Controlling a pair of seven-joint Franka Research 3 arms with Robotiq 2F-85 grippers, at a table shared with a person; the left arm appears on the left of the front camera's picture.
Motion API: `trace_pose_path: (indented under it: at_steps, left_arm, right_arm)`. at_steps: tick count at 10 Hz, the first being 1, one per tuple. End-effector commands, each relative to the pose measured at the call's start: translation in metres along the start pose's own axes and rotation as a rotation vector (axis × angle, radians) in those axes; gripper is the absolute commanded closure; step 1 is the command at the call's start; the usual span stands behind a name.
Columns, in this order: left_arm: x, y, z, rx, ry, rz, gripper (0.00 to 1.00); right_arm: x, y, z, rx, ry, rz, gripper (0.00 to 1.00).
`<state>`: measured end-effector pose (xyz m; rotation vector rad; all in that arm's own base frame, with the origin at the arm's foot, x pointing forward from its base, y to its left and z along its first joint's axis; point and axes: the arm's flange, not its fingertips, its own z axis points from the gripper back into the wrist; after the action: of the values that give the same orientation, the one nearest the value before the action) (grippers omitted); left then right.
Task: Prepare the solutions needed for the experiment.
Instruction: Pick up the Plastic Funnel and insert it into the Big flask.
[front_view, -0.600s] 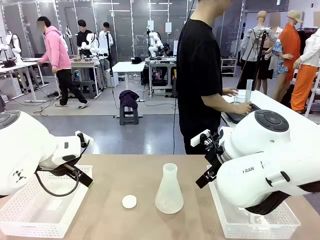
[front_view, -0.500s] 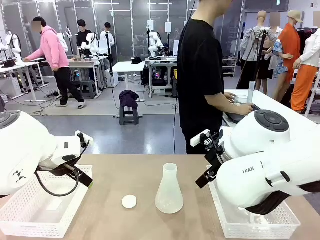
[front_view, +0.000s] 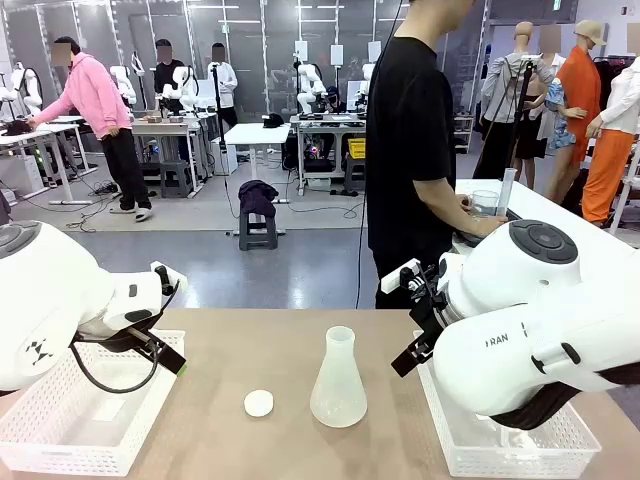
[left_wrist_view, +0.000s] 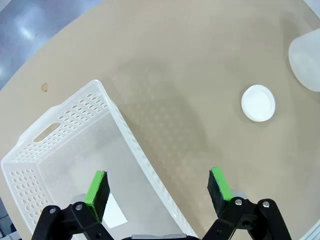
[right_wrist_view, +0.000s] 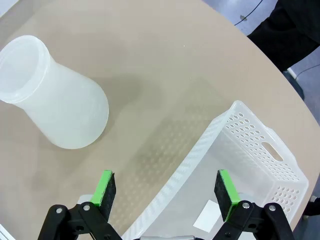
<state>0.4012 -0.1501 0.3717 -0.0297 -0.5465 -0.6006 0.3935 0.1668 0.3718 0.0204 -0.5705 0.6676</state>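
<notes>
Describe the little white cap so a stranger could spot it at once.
On the tan table, a frosted cone-shaped flask stands near the middle. The cap lies between it and the white basket on the robot's left. It is the only flat round disc, solid white, touching nothing.

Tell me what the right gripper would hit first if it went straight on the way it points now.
Most likely the white basket: the right gripper, fingers open, straddles its side wall, so the rim comes first, though depth is unclear. The flask stands aside, off that line.
</notes>
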Motion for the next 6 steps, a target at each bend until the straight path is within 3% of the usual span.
trace_pose_path:
  at_steps: [1,6]
  left_arm:
    - [0.0,0.0001,0.0,0.0,0.0,0.0,0.0]
    - [0.0,0.0001,0.0,0.0,0.0,0.0,0.0]
  right_arm:
    - [0.0,-0.0001,0.0,0.0,0.0,-0.002,0.0]
    - [0.0,-0.0001,0.0,0.0,0.0,-0.002,0.0]
